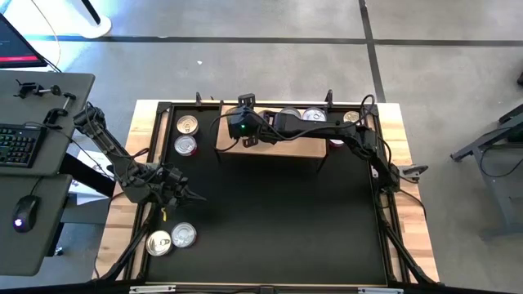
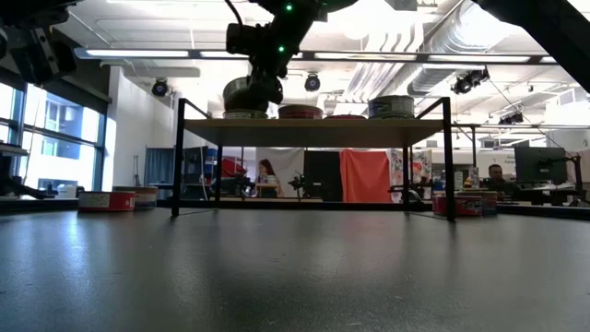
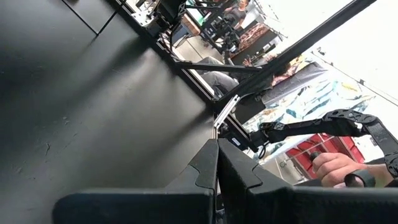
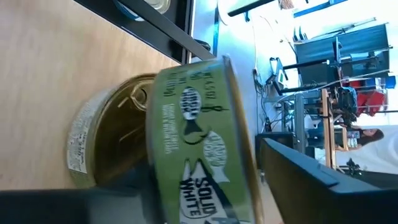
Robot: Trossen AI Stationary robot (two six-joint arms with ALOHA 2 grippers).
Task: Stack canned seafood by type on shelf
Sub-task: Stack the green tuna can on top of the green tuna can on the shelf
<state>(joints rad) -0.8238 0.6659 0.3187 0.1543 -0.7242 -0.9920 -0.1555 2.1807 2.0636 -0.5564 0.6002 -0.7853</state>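
The wooden shelf (image 1: pixel 274 147) stands at the table's far side. At its left end my right gripper (image 1: pixel 237 124) is open around a green-labelled tin (image 4: pixel 199 143). That tin leans tilted on a gold-lidded tin (image 4: pixel 118 130) that sits on the shelf board. In the low view the tilted tin (image 2: pixel 251 94) shows above the shelf (image 2: pixel 313 129). More tins (image 1: pixel 315 115) stand along the shelf. My left gripper (image 1: pixel 196 197) hovers shut over the mat's left side, holding nothing. My right gripper has its fingers on either side of the green tin, across its lid and its bottom, coming slanting down from the table's right. A thin gap shows between the tin's rim (image 4: pixel 249 143) and one finger (image 4: pixel 311 180). The tin hides the other finger's face, so I cannot tell whether it touches.
Two tins (image 1: pixel 187 135) lie on the mat left of the shelf, two more (image 1: pixel 172 238) sit at the near left, and two are at the far right. A black frame (image 1: pixel 384 188) rims the mat. A person's hand (image 3: pixel 329 168) shows beyond the table.
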